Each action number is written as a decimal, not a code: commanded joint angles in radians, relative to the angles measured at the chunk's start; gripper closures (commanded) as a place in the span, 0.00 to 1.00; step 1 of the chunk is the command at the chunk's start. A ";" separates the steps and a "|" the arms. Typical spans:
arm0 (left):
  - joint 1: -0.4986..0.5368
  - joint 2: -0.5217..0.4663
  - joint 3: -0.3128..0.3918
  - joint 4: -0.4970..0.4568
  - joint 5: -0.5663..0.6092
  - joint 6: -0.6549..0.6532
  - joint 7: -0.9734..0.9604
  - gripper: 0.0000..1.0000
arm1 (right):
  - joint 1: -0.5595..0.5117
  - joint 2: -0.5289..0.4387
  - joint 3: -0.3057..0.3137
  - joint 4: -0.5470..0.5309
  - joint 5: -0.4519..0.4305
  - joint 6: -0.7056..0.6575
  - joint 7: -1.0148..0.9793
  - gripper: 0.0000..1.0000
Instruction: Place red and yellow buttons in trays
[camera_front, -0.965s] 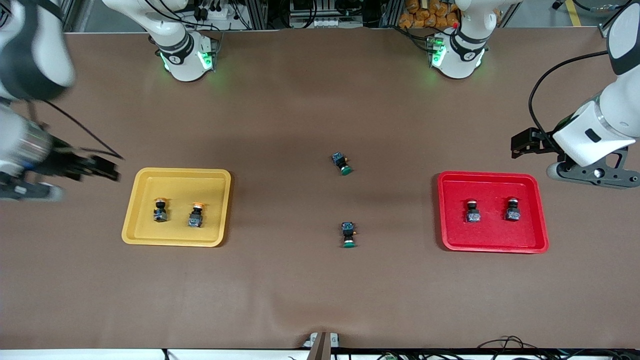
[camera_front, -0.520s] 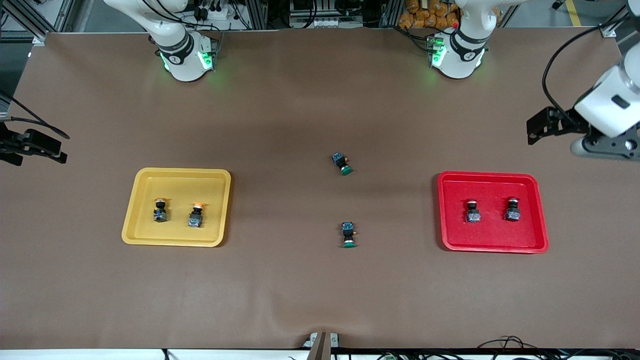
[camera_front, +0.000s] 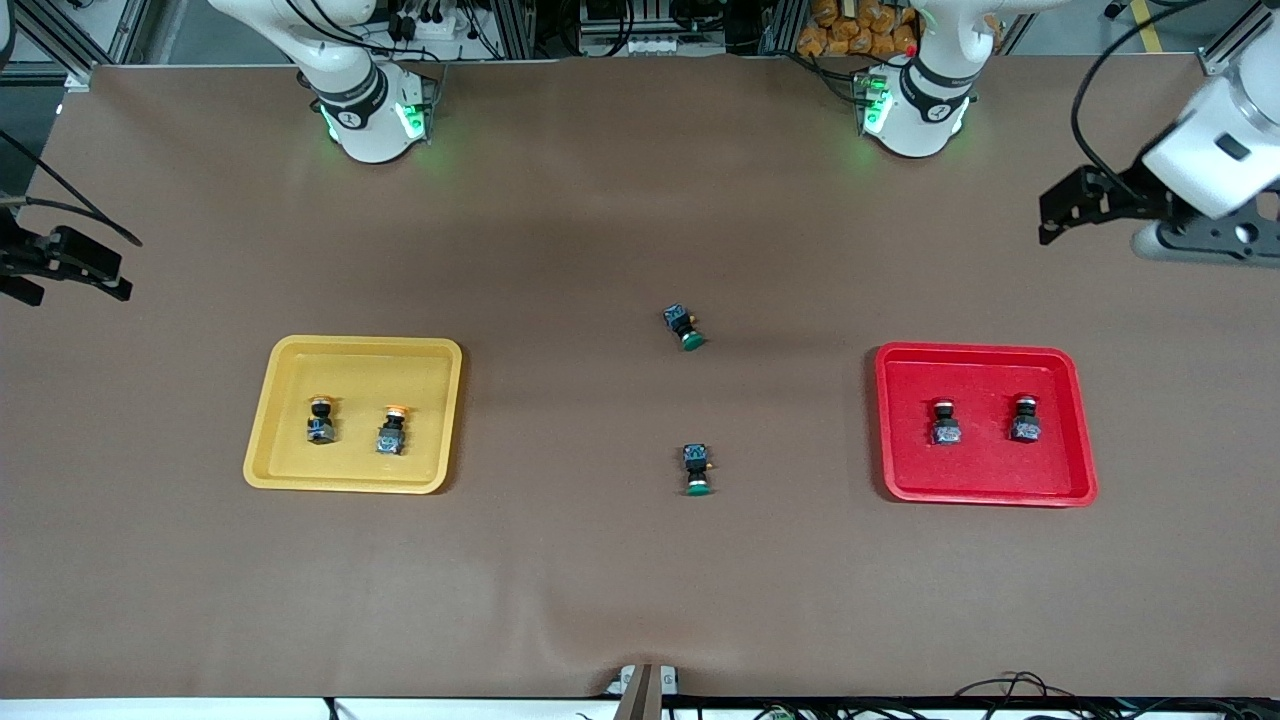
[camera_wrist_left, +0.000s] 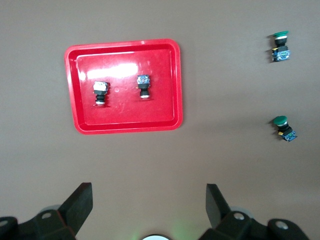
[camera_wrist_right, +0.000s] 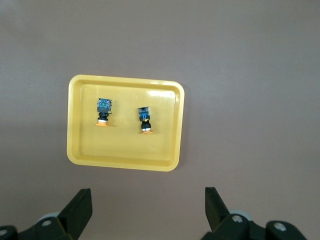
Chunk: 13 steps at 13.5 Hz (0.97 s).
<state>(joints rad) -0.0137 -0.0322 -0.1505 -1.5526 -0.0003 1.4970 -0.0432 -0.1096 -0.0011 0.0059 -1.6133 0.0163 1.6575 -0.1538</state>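
The yellow tray (camera_front: 430, 400) lies toward the right arm's end of the table and holds two yellow-capped buttons (camera_front: 320, 420) (camera_front: 392, 428). The red tray (camera_front: 985, 470) lies toward the left arm's end and holds two red-capped buttons (camera_front: 945, 423) (camera_front: 1024, 420). My left gripper (camera_front: 1050, 215) is open and empty, up over bare table beside the red tray. My right gripper (camera_front: 115, 275) is open and empty at the table's end beside the yellow tray. The left wrist view shows the red tray (camera_wrist_left: 165, 80) with both buttons (camera_wrist_left: 100, 92) (camera_wrist_left: 144, 86). The right wrist view shows the yellow tray (camera_wrist_right: 125, 150) with both buttons (camera_wrist_right: 103, 111) (camera_wrist_right: 145, 120).
Two green-capped buttons lie on their sides on the brown mat mid-table, one (camera_front: 685, 327) farther from the front camera than the other (camera_front: 697, 470). Both also show in the left wrist view (camera_wrist_left: 280, 45) (camera_wrist_left: 283, 127). The arm bases stand at the table's back edge.
The right arm has swung away from the yellow tray out to the table's end. The left gripper has drawn back from the red tray toward the bases. Buttons and trays have not moved.
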 joint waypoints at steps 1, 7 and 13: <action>-0.054 -0.041 0.026 -0.046 0.046 0.035 -0.039 0.00 | -0.010 -0.002 0.019 0.013 0.001 0.007 -0.012 0.00; -0.055 -0.029 0.017 -0.049 0.046 0.037 -0.050 0.00 | -0.012 -0.002 0.019 0.016 0.005 0.004 -0.015 0.00; -0.034 -0.009 0.022 -0.034 0.042 0.124 -0.052 0.00 | -0.012 -0.002 0.019 0.015 0.005 0.002 -0.013 0.00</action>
<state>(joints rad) -0.0514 -0.0493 -0.1314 -1.5924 0.0255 1.5736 -0.0831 -0.1094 -0.0010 0.0153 -1.6078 0.0171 1.6648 -0.1549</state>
